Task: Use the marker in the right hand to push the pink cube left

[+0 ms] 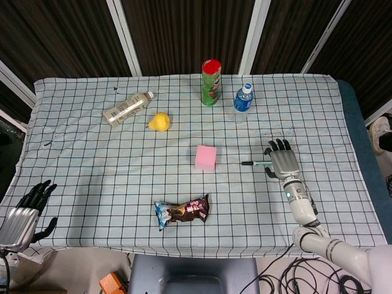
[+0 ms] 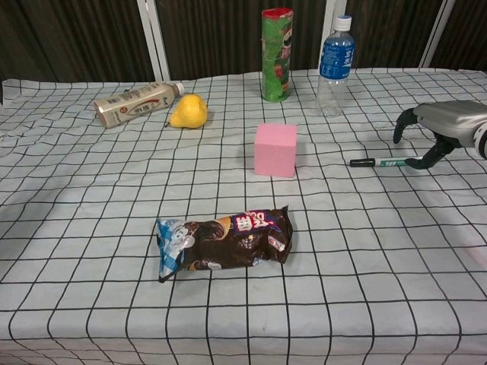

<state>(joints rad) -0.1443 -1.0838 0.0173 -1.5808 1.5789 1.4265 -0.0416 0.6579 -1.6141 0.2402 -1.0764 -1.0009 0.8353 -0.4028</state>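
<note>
The pink cube (image 1: 206, 158) (image 2: 275, 150) stands near the middle of the checked cloth. To its right a marker (image 1: 256, 163) (image 2: 380, 162) lies flat on the cloth, its dark tip pointing left at the cube with a gap between them. My right hand (image 1: 282, 160) (image 2: 445, 125) hovers palm down over the marker's right end. Its fingers curve down without closing, and the thumb sits right by the marker's end. My left hand (image 1: 27, 208) hovers at the table's front left edge, fingers apart and holding nothing.
A chocolate snack pack (image 1: 182, 212) (image 2: 224, 243) lies in front of the cube. At the back are a lying milk-tea bottle (image 1: 127, 108), a yellow pear (image 1: 158, 121), a green chip can (image 1: 211, 82) and a water bottle (image 1: 243, 101).
</note>
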